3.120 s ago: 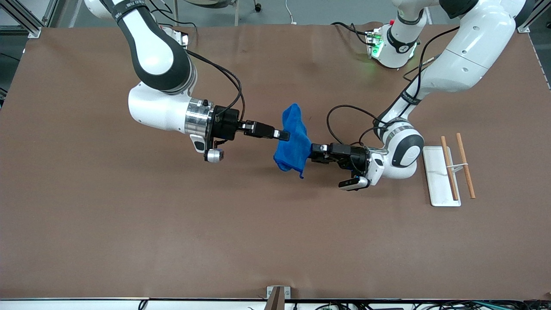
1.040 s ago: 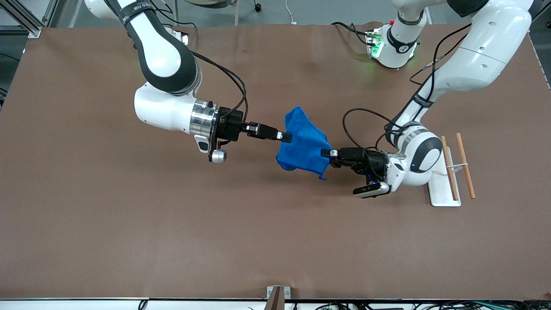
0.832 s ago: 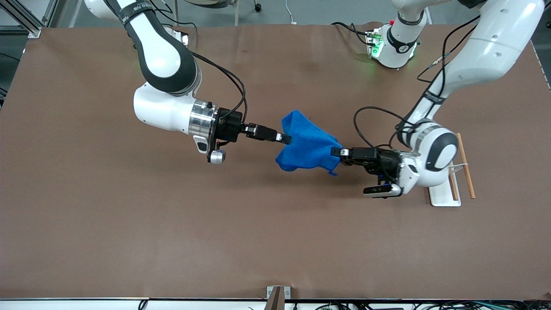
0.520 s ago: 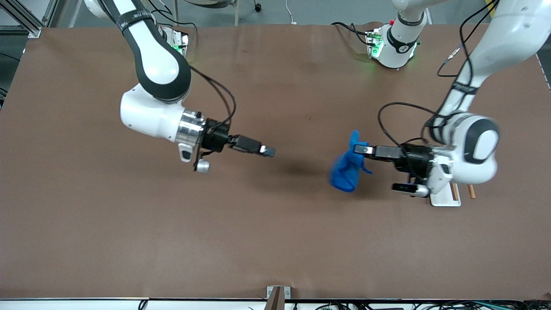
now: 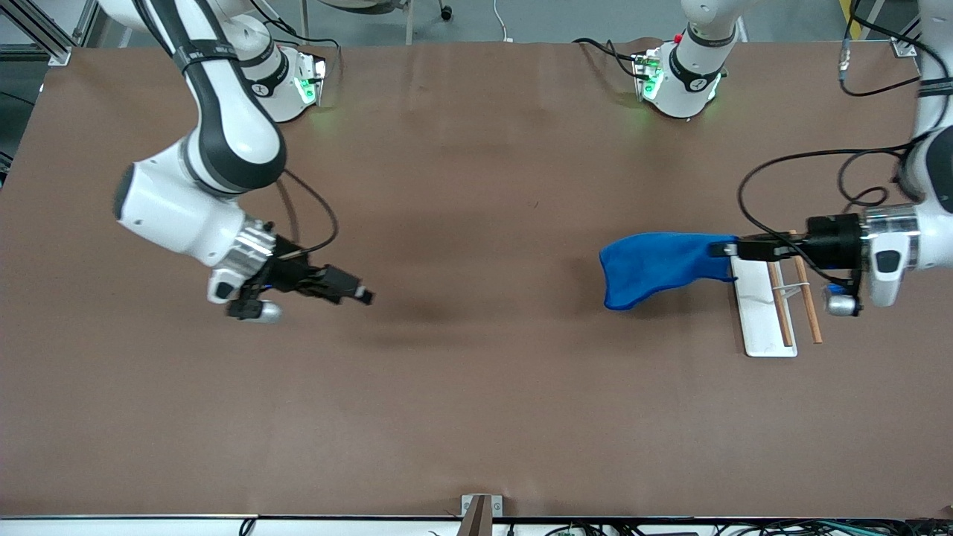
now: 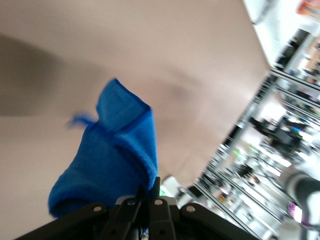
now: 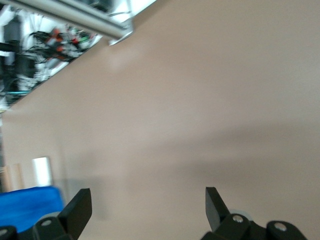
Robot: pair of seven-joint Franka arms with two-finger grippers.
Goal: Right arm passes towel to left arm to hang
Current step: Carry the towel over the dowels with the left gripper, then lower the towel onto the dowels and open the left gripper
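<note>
The bright blue towel [image 5: 655, 265] hangs in the air from my left gripper [image 5: 724, 248], which is shut on its edge over the white base of the rack [image 5: 756, 313]. In the left wrist view the towel [image 6: 112, 165] bunches right at the shut jaws of my left gripper [image 6: 148, 189]. My right gripper [image 5: 365, 296] is open and empty over bare table toward the right arm's end. In the right wrist view its fingers [image 7: 80, 206] stand wide apart around my right gripper's middle [image 7: 145, 200], and the towel [image 7: 27, 205] shows far off.
A hanging rack stands near the left arm's end: a white flat base with two wooden rods [image 5: 805, 290] and a thin wire between them. The arms' green-lit bases [image 5: 674, 74] stand at the table's top edge. The brown table [image 5: 476, 387] is bare around the right gripper.
The right gripper let go of the towel and drew back toward its own end. The left gripper carried the towel away toward the rack, and the towel now trails out flat from it.
</note>
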